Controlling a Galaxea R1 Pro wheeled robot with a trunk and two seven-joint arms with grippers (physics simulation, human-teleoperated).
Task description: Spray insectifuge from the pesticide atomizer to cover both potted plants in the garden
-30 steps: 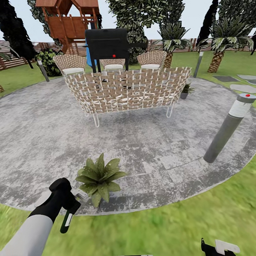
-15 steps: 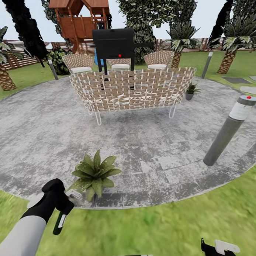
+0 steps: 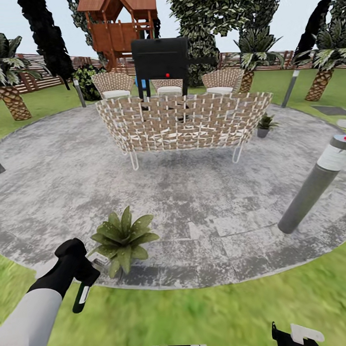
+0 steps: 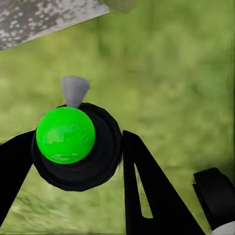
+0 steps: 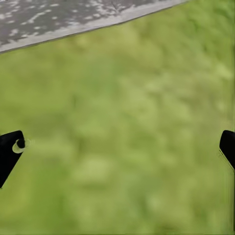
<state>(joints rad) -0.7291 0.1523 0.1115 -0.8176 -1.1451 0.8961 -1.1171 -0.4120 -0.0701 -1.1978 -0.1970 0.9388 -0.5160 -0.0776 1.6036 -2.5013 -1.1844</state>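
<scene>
Left gripper (image 4: pixel 73 161) has its jaws clamped on the pesticide atomizer (image 3: pixel 82 297), one black wedge-shaped finger (image 4: pixel 147 191) on each side of the round bottle body; right gripper (image 5: pixel 117 147) has its jaws wide apart over bare lawn (image 5: pixel 127 147), with dark fingertips at opposite edges of the right wrist view. In the head view the atomizer hangs below the left gripper (image 3: pixel 89 278) as a slim, dark bottle with a pale label strip, over the grass just outside the patio rim; no writing on the label is legible. The left wrist view looks down on the same bottle (image 4: pixel 78 147): a glossy bright green dome sits in a black circular collar, and a small grey cone-shaped nozzle (image 4: pixel 74 90) projects from it. Near potted plant (image 3: pixel 123 237): a rosette of broad, pointed, mottled green leaves on the patio edge, just beside the left gripper; pot hidden by leaves. Second potted plant (image 3: pixel 264 125): small, in a grey pot, beside the right end of the woven wicker sofa (image 3: pixel 183 122). Patio (image 3: pixel 204 207): round, mottled grey stone slabs. Grey cylindrical bollard lamp (image 3: pixel 315 185) with a white band and red-dotted cap stands tilted at the right. Beyond the sofa: wicker chairs (image 3: pixel 112 85), a black boxy grill (image 3: pixel 160 58) with one red dot, and a brown wooden playhouse (image 3: pixel 119 25).
</scene>
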